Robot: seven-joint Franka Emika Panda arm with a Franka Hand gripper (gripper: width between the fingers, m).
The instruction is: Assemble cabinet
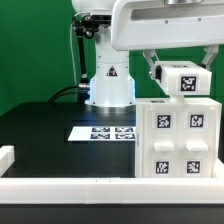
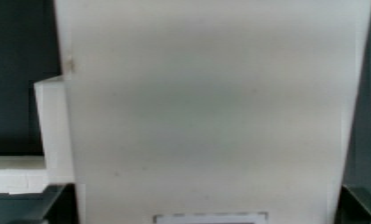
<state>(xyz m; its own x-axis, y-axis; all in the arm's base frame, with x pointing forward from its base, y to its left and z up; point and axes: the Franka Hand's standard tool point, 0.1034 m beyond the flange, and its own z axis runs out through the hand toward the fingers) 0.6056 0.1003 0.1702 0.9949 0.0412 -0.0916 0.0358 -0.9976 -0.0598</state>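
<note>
The cabinet body [image 1: 180,140], a large white box with several black-and-white tags on its front, stands at the exterior view's right. A small white tagged block [image 1: 186,80] sits just above the body's top. My gripper [image 1: 182,70] comes down from above with its fingers on either side of the block and is shut on it. In the wrist view the block's plain white face [image 2: 208,110] fills most of the picture. A dark finger [image 2: 50,205] shows at each lower corner, and the gripper [image 2: 203,208] spans the block.
The marker board [image 1: 104,132] lies flat on the black table, at the exterior view's left of the cabinet. The arm's white base [image 1: 108,85] stands behind it. A white rail [image 1: 70,187] runs along the front edge and a short one [image 1: 5,156] at the left.
</note>
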